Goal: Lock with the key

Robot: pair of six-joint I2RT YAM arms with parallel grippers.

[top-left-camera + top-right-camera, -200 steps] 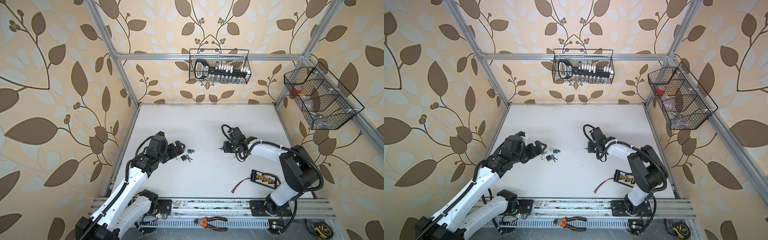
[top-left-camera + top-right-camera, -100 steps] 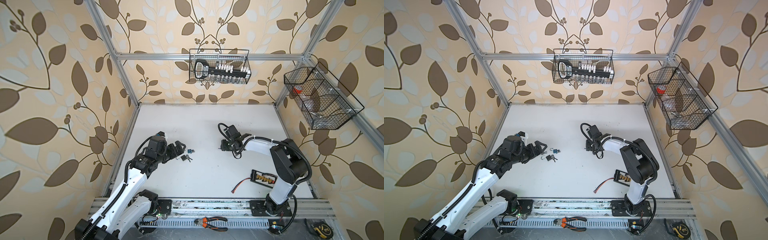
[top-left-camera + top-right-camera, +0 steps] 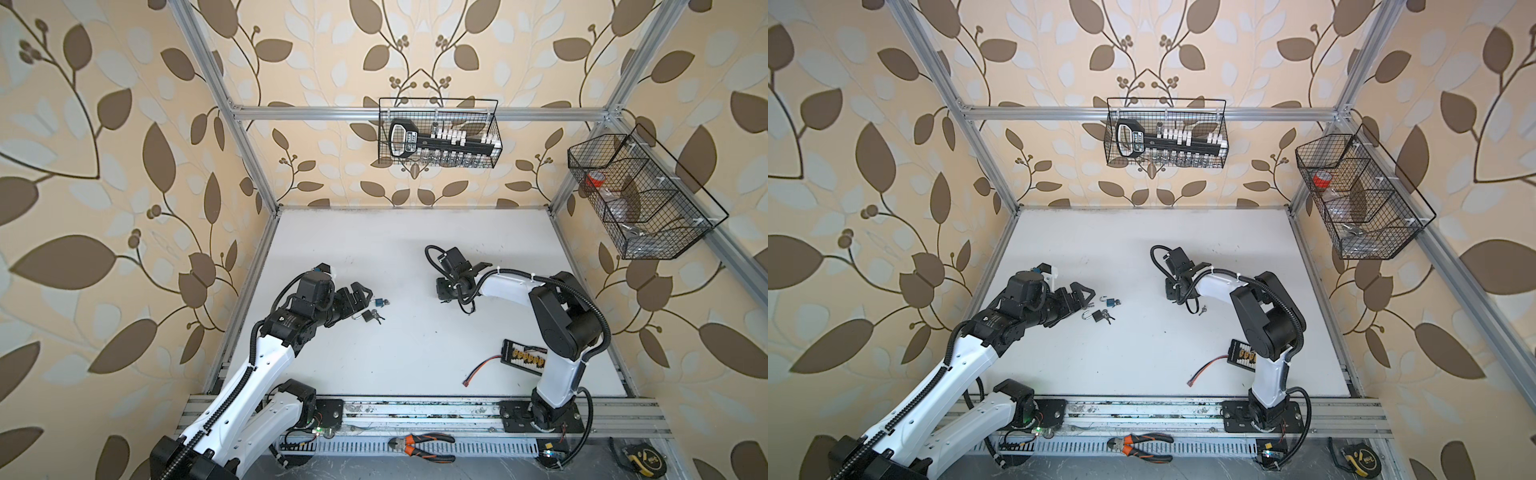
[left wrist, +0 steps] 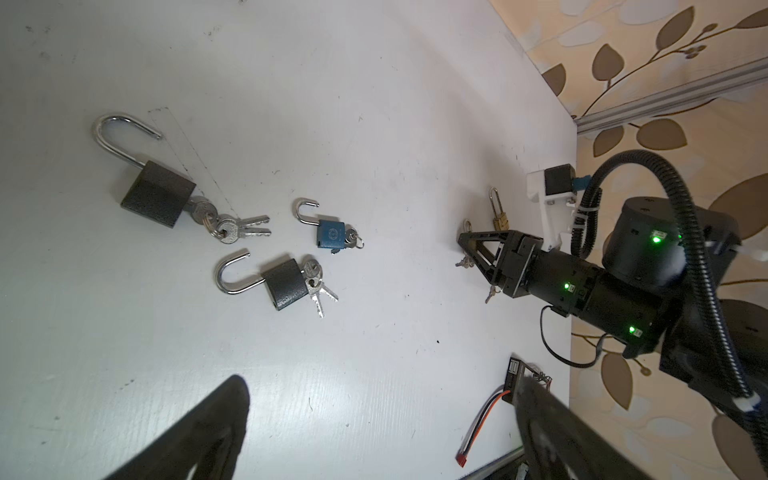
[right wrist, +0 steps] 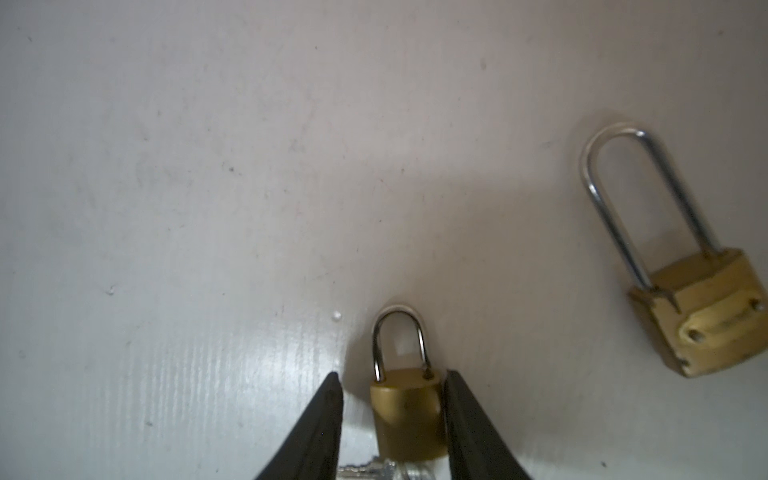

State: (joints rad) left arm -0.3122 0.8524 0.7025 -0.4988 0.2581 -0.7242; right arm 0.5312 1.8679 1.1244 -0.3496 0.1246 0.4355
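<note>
A small brass padlock (image 5: 405, 415) with its shackle down lies on the white table (image 5: 208, 166), a key (image 5: 374, 471) at its base. My right gripper (image 5: 392, 376) straddles its body, open: one finger touches the lock's side, the other stands a little off it. A long-shackle brass padlock (image 5: 702, 316) lies beside it. In both top views the right gripper (image 3: 444, 291) points down at mid-table. My left gripper (image 4: 382, 384) is wide open and holds nothing, short of a blue padlock (image 4: 330, 235) and two black padlocks (image 4: 284, 282), all with open shackles and keys in them.
A loose key (image 3: 1202, 309) lies by the right arm. A connector board with a red and black wire (image 3: 523, 359) sits at the front right. Pliers (image 3: 424, 445) and a tape measure (image 3: 638, 461) lie on the front rail. Wire baskets (image 3: 438, 133) hang on the walls.
My right gripper has shifted left over the table and its jaws have narrowed around the small brass padlock. The left arm and the padlocks before it have not moved.
</note>
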